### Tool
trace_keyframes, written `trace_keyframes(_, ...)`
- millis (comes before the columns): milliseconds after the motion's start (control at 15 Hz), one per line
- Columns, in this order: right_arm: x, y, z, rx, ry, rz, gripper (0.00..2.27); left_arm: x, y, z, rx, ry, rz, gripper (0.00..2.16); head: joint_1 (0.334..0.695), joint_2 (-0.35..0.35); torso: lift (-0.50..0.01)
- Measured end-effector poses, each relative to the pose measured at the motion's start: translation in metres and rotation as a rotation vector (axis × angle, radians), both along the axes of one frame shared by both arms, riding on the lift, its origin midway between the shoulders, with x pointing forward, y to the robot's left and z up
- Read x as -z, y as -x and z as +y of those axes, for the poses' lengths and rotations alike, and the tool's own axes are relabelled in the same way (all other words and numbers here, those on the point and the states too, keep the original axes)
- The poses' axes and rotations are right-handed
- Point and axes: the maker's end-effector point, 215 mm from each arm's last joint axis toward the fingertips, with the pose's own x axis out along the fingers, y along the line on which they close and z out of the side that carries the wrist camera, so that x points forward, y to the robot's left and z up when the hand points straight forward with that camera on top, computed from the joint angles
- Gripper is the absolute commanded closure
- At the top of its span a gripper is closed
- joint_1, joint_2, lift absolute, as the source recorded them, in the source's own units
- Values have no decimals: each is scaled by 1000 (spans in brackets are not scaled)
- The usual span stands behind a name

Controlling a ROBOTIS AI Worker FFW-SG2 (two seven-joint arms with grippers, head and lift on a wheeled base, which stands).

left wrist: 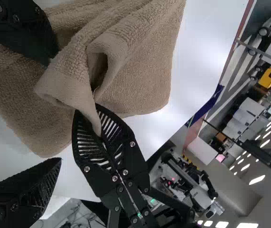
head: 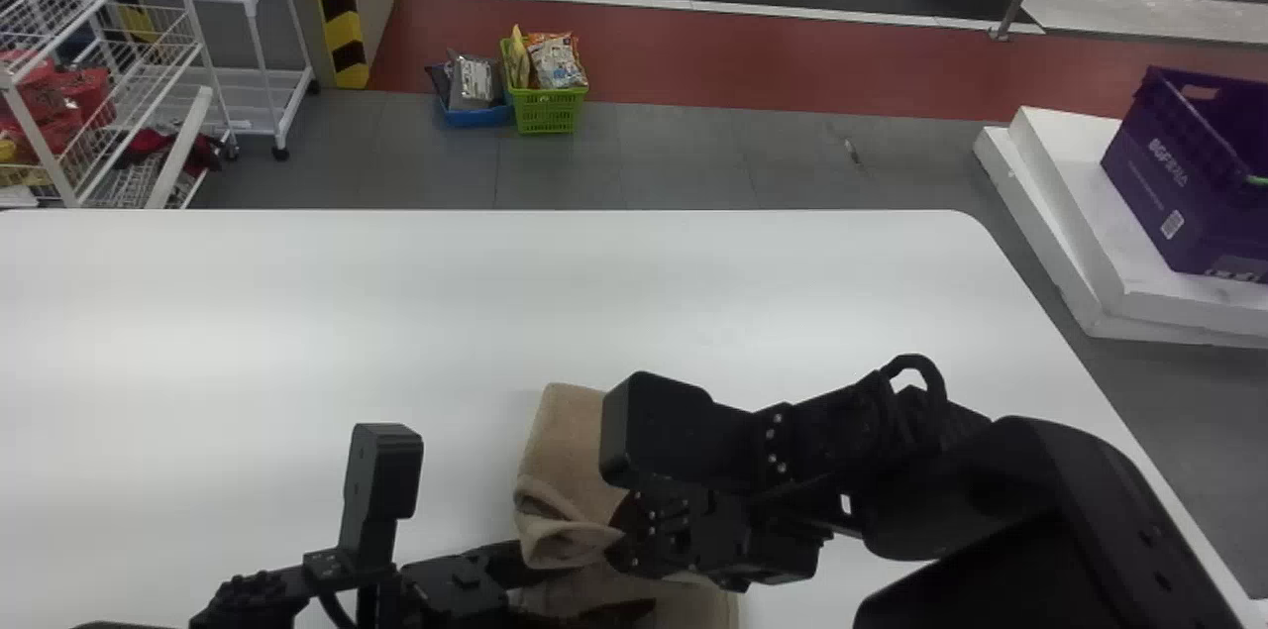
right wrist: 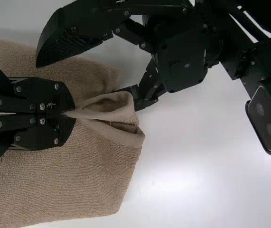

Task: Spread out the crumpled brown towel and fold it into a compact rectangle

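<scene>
The brown towel [head: 570,441] lies on the near part of the white table [head: 297,312], stretching away from the robot, its far end beyond the left gripper [left wrist: 57,108] and to the left of the right gripper [right wrist: 71,114]. The right one is closed on a gathered fold; the left, its fingers wide apart, is close by that fold, so the next grasp probably needs only a small shift. One towel, two grippers, one table.
</scene>
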Motion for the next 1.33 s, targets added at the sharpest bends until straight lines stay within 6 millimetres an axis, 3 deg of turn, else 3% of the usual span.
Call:
trace_keyframes(400, 5, 8, -1, -4, 11, 10, 1298, 1, -3, 4, -7, -5, -1, 130, 695, -131, -127)
trace_keyframes(1333, -4, 31, -8, -12, 5, 2, 1298, 4, -7, 9, -22, -10, 3, 120, 695, -138, -127)
